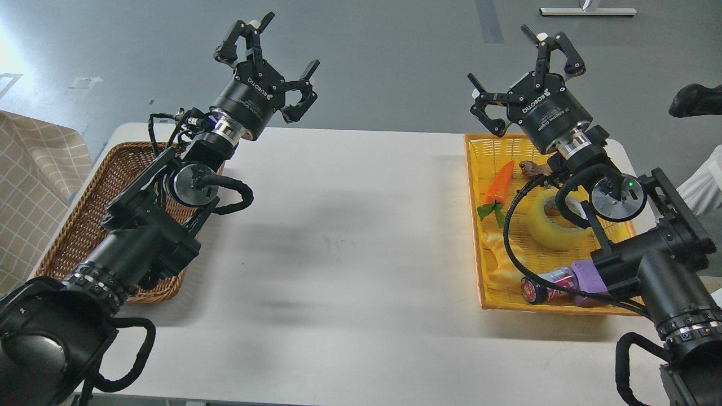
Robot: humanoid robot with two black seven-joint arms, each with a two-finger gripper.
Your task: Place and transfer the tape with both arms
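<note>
The roll of translucent yellow tape [544,228] lies in the yellow basket [479,225] at the right, partly hidden behind my right arm's cable and wrist. My right gripper [524,73] is open and empty, raised above the far end of that basket and well above the tape. My left gripper [268,67] is open and empty, raised above the far left part of the white table [338,242], beyond the brown wicker basket [79,225].
The yellow basket also holds an orange carrot toy [499,186], a pale twisted bread-like toy [496,256], a red can [544,285], a purple object [586,276] and a small brown thing [530,167]. A checked cloth [28,186] lies at the left edge.
</note>
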